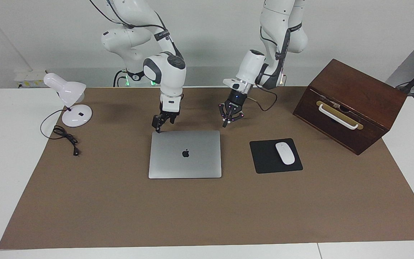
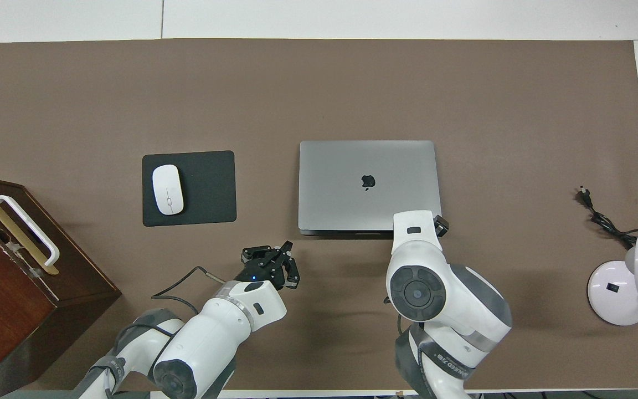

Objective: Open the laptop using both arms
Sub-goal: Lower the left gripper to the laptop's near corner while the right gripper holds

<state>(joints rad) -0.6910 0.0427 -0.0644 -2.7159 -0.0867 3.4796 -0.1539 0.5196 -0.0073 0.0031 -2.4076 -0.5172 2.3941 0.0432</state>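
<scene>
Right end effector [image 1: 158,127] hangs at the laptop's [image 1: 185,154] corner nearest the robots, toward the right arm's end of the bench [image 1: 207,212]; I cannot tell its finger state. Left end effector [image 1: 225,122], fingertips pressed together, hovers over bare mat just by the other near corner. Lid is closed, flat at mid-bench.

Overhead now: laptop [image 2: 369,185] shut, right end effector [image 2: 441,224] mostly hidden under its wrist, left end effector [image 2: 280,254] clear of the mouse pad [image 2: 208,188].

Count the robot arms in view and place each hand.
2. Left hand hangs over the mat beside the laptop's robot-side corner; right hand is at its other robot-side corner.
</scene>
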